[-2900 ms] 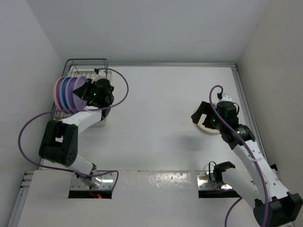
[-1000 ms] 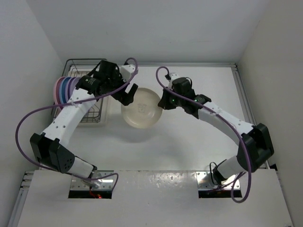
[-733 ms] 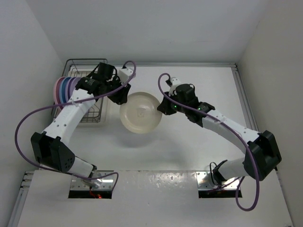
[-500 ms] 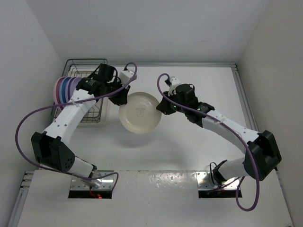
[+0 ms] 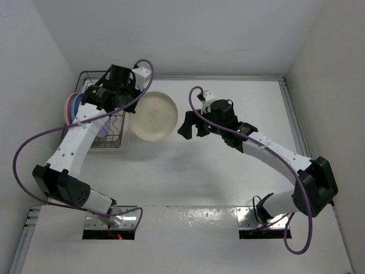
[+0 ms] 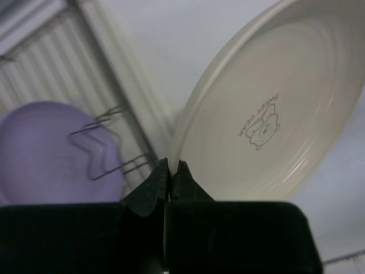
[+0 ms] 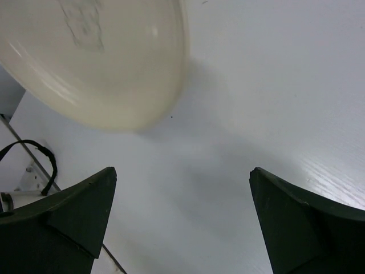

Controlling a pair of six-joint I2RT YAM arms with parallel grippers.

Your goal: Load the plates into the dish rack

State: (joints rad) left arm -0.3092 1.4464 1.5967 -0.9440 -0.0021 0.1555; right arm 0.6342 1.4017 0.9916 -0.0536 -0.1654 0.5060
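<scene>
On the white bench (image 5: 228, 171), the left pincer (image 6: 170, 170) is clenched on the rim of the round cream plate (image 5: 153, 117), held tilted just right of the dark wire dish rack (image 5: 105, 72); the right pincer (image 7: 181, 171) hangs released nearby.

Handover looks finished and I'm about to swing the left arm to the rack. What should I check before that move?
1. Grip: left pincer shut on the cream plate at its rim: ok.
2. Release: right pincer open, apart from the plate: ok.
3. Plate lifted off the table, shadow showing beneath it: ok.
4. Plate over the dish rack: not ok, it hangs beside the rack.
5. Free slot next to the purple plate: cannot tell from these views.
</scene>
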